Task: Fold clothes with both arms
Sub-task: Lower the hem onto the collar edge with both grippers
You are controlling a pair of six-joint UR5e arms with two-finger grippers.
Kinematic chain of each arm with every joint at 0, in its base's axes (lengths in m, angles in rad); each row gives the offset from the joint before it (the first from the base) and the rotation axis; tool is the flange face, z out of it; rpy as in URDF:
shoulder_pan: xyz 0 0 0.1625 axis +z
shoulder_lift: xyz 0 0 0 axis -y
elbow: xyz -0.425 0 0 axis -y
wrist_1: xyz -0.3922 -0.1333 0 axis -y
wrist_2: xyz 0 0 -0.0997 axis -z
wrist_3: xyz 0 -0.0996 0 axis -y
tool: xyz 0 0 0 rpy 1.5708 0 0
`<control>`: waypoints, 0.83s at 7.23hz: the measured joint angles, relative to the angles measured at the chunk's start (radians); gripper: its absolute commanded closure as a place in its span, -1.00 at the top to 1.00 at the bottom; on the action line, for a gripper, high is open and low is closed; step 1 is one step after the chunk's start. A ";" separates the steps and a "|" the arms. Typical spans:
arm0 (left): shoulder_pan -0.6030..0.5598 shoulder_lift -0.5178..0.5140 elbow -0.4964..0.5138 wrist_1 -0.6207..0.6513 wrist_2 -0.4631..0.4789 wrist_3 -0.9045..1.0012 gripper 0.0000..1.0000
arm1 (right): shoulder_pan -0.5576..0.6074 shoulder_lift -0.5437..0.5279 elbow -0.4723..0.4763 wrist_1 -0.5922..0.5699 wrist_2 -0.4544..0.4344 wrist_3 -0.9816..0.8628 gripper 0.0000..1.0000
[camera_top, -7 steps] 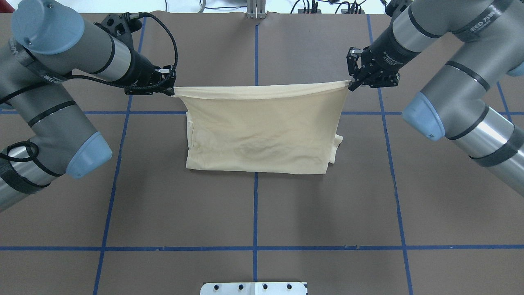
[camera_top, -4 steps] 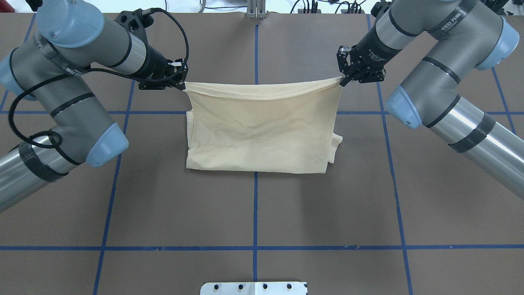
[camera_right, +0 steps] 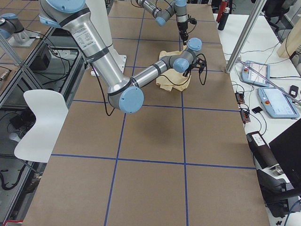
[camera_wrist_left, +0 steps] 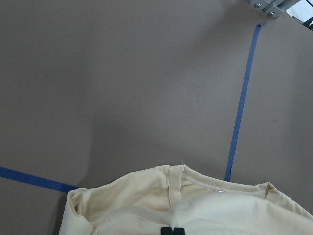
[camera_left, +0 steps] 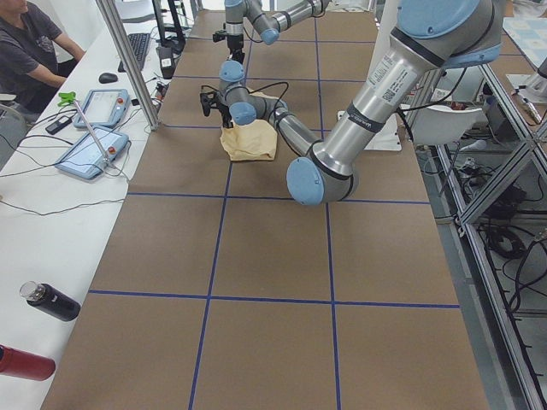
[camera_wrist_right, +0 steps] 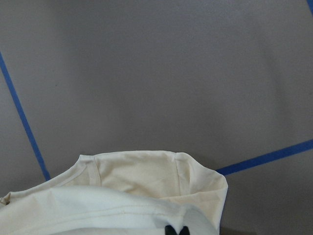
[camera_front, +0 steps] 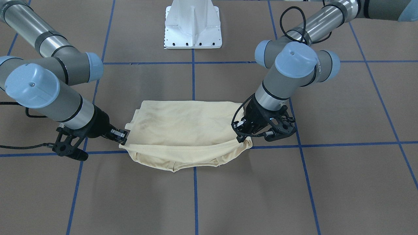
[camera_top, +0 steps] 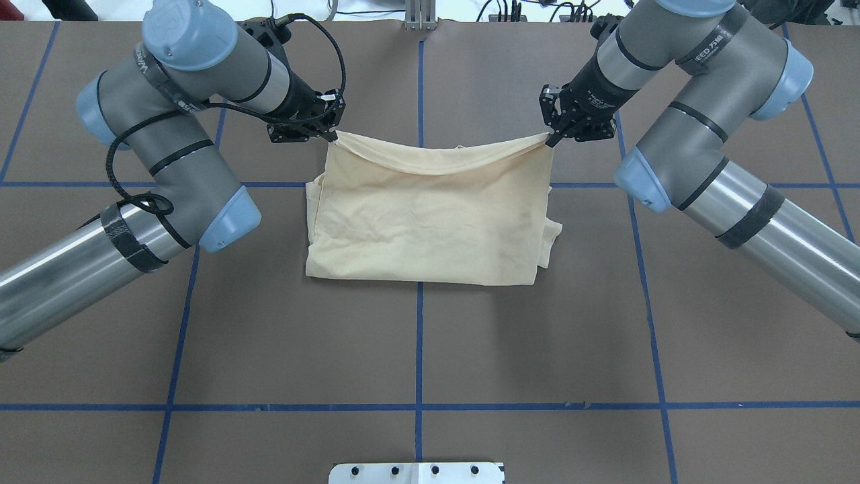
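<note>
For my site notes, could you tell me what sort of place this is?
Probably a robotics lab: a brown table gridded with blue tape, teach pendants on a white side bench, and a person seated beside it.

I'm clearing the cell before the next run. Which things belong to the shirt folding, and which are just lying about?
Job: pale cream-yellow thin shirt; left black two-finger gripper and right black two-finger gripper, each shut on a shirt corner.
Lying about: black bottle; red bottle; grey touchscreen pendant; white plastic chair.
</note>
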 measured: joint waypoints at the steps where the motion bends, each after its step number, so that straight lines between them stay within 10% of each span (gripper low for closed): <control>1: -0.003 -0.006 0.051 -0.038 0.019 -0.001 -1.00 | 0.000 0.011 -0.035 0.027 -0.002 0.000 -1.00; 6: -0.006 0.041 0.081 -0.075 0.060 0.018 -1.00 | 0.008 0.008 -0.078 0.046 -0.005 -0.027 -1.00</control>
